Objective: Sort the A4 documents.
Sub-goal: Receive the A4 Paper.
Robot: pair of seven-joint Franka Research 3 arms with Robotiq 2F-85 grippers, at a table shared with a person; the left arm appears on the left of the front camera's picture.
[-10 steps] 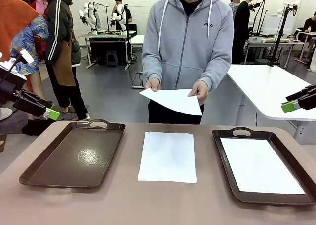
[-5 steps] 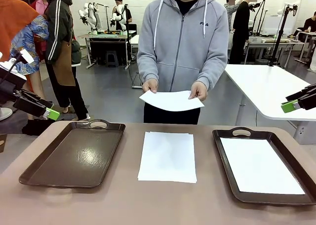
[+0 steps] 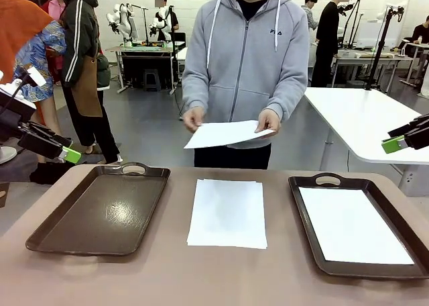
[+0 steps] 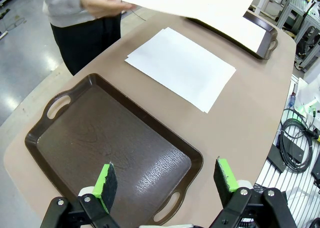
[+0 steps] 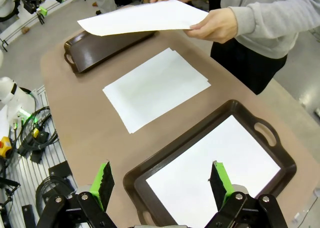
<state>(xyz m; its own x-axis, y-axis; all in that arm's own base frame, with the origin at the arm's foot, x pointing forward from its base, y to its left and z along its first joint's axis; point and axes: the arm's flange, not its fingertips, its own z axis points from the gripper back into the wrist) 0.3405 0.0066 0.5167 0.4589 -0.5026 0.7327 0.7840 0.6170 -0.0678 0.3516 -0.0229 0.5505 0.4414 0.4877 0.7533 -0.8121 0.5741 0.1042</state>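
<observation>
With left pincer (image 4: 165,178) and right pincer (image 5: 162,180) both wide open, empty, approach raised A4 sheet (image 3: 224,133) above desk's (image 3: 201,279) far edge level, pinching free edge clear of person's hands (image 3: 268,121).

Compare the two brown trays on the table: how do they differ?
The left tray is bare inside; the right tray holds a white A4 sheet. The left tray lies left of the middle sheets, the right tray on their right. Both are dark brown, handled, flat on the table.
</observation>
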